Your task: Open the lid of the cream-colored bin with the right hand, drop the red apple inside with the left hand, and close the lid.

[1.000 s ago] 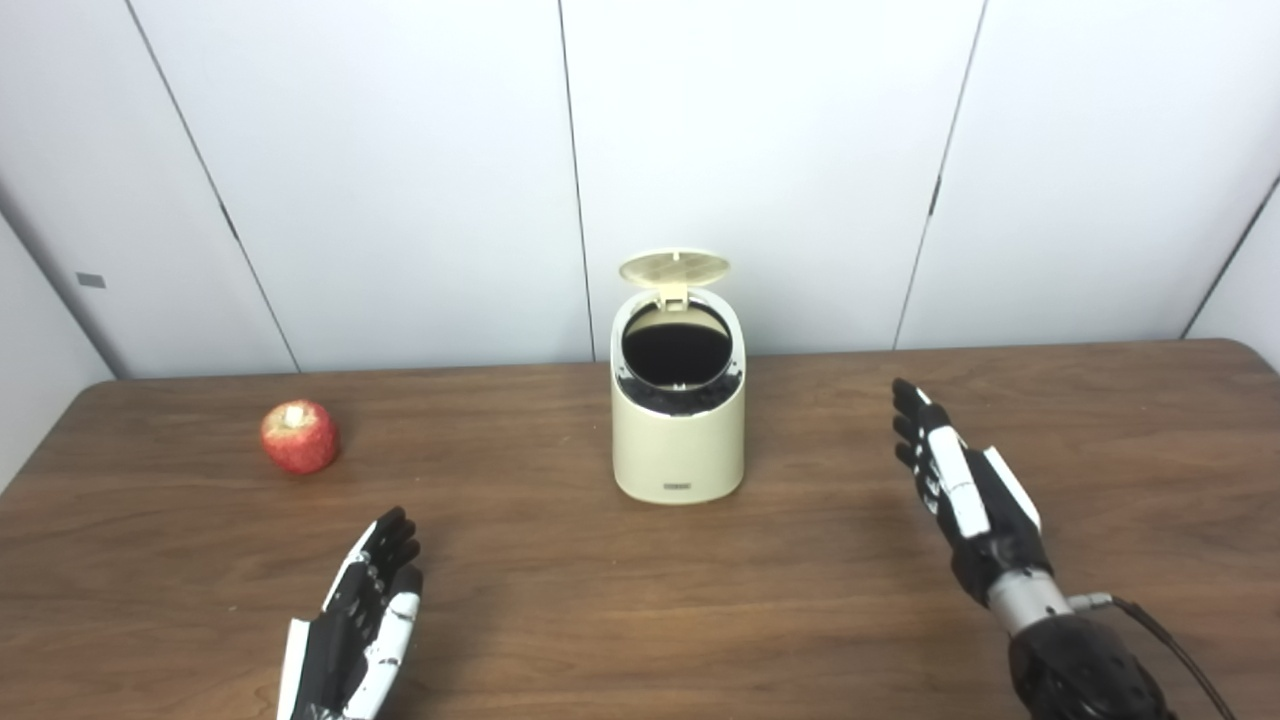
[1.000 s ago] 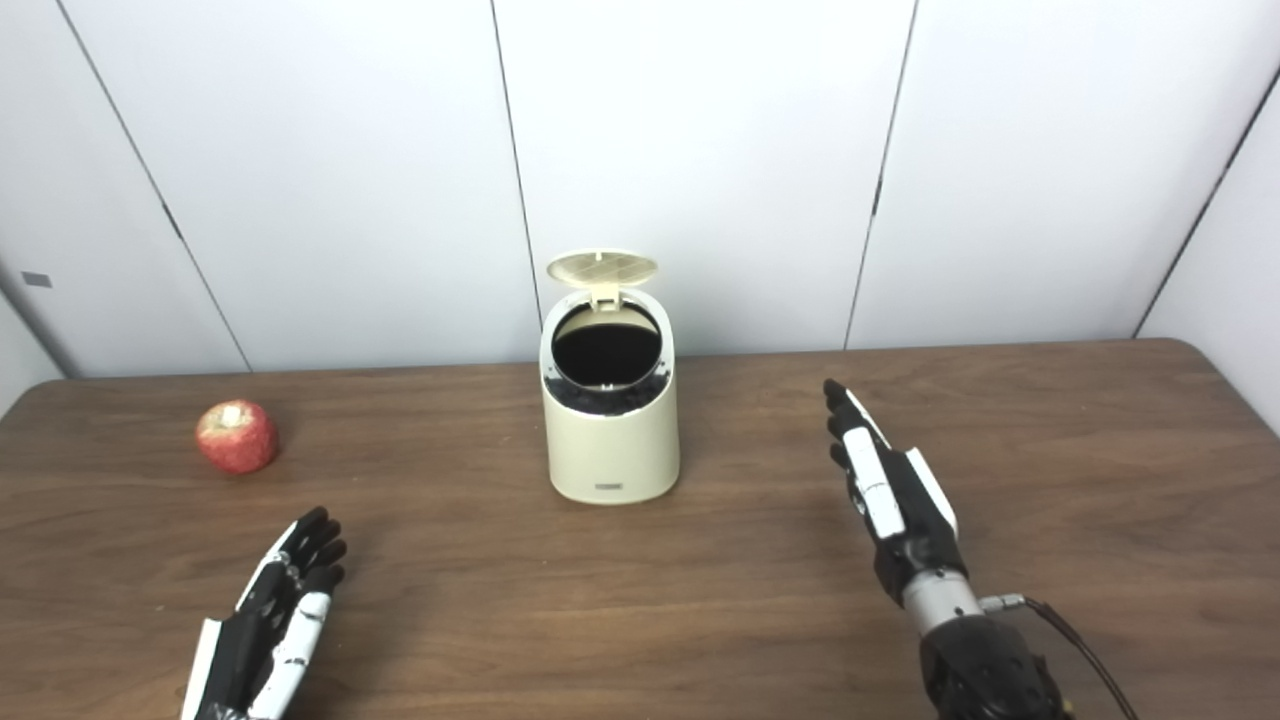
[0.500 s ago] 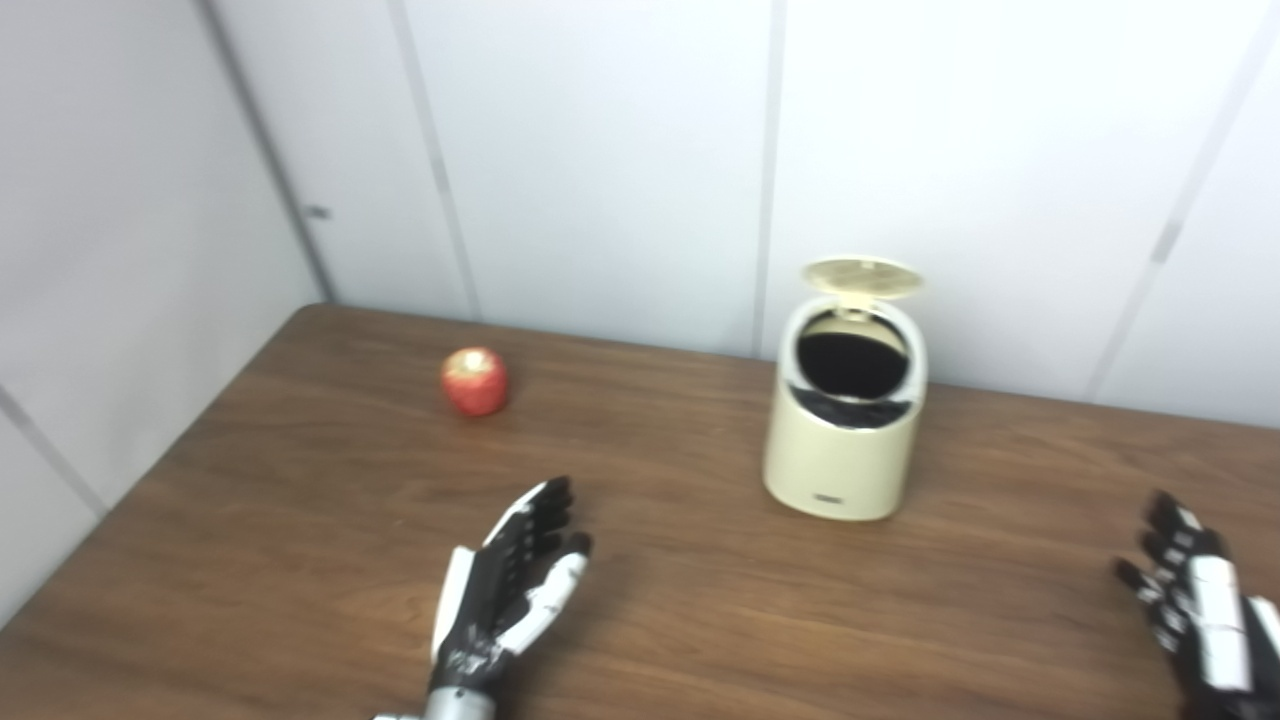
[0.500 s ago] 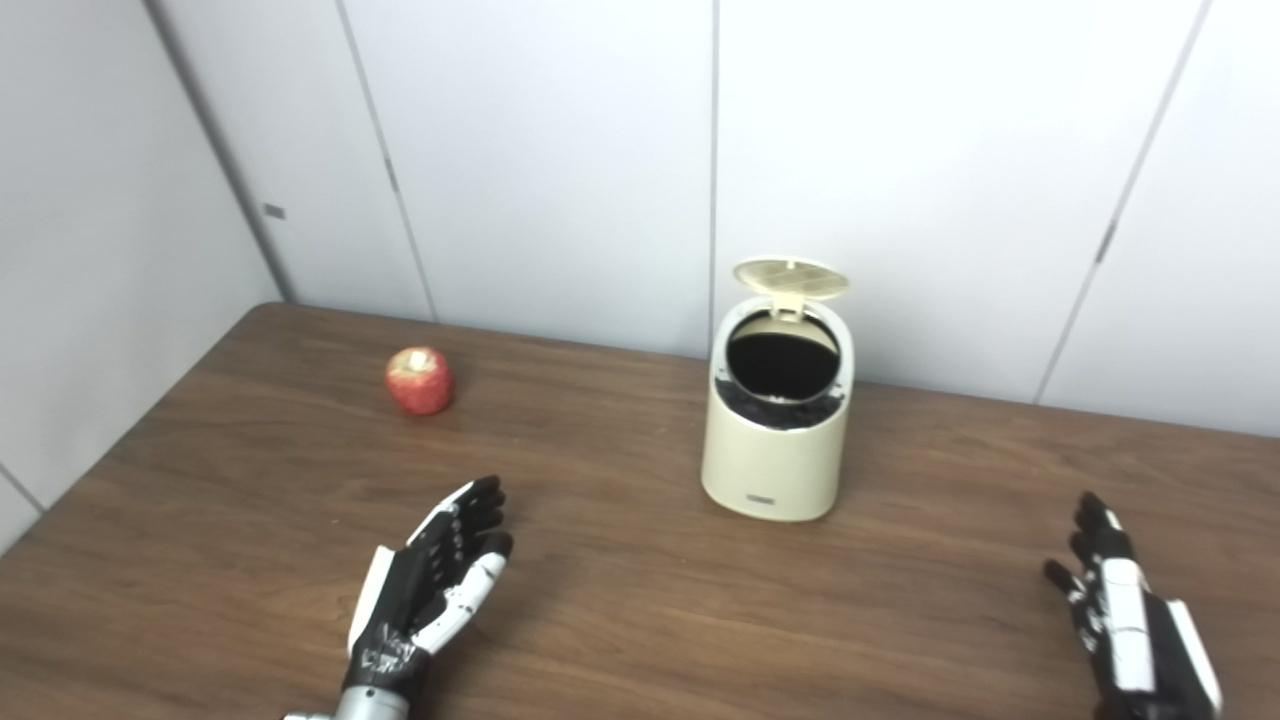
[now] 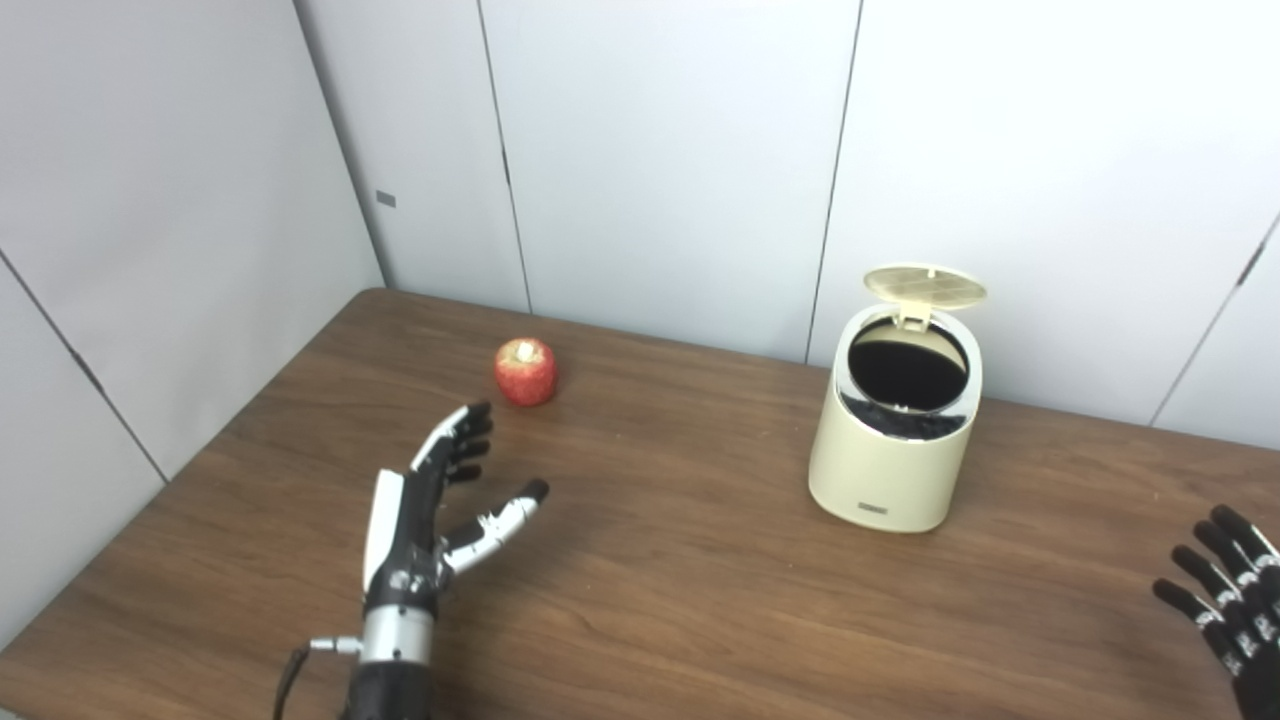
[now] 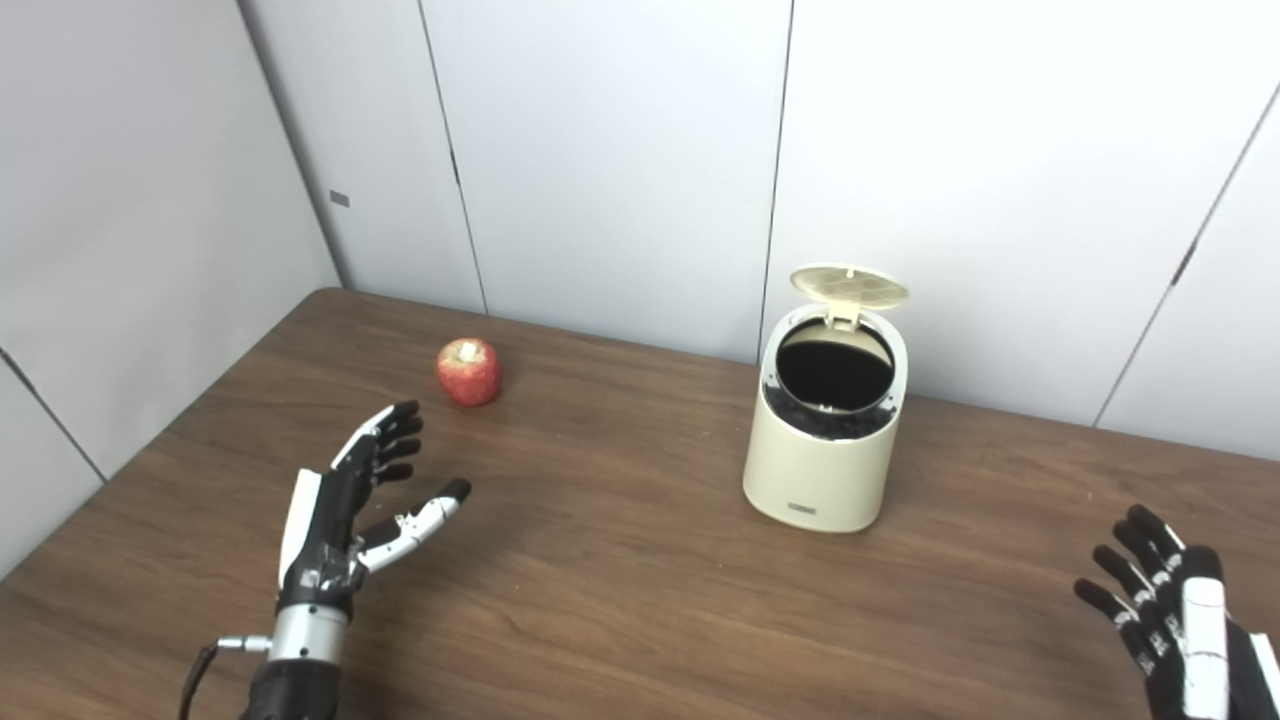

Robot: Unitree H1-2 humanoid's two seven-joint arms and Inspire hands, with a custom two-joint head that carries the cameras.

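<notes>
So the lid (image 5: 925, 286) on the cream-colored bin (image 5: 893, 460) is already flipped up, hinged at the back and standing open over the dark mouth. That's step one done as far as I can tell. The rest isn't: the red apple (image 5: 525, 371) sits on the table (image 5: 700, 600), well off to the left of the bin and toward the back wall, untouched. It has to be grabbed, carried over, dropped in, and then the lid has to go down.

The left hand (image 5: 435, 515) is above the tabletop, near the apple but clearly apart from it — fingers spread and pointing up toward the fruit, thumb splayed out to the side, holding nothing. My guess is that it's lining up for the grab. The right hand (image 6: 1175, 610) is way down at the bottom right corner, partly cut off by the frame edge, fingers fanned out and empty, well away from the bin.

On orientation: the apple is sitting upright, stem dimple facing up, with a pale patch visible around it. It's roundish, so there's no real long axis — if anything the core line runs vertically. The bin stands upright too, long axis vertical, with its slanted opening tilted toward the robot, which should make the drop fairly forgiving.
</notes>
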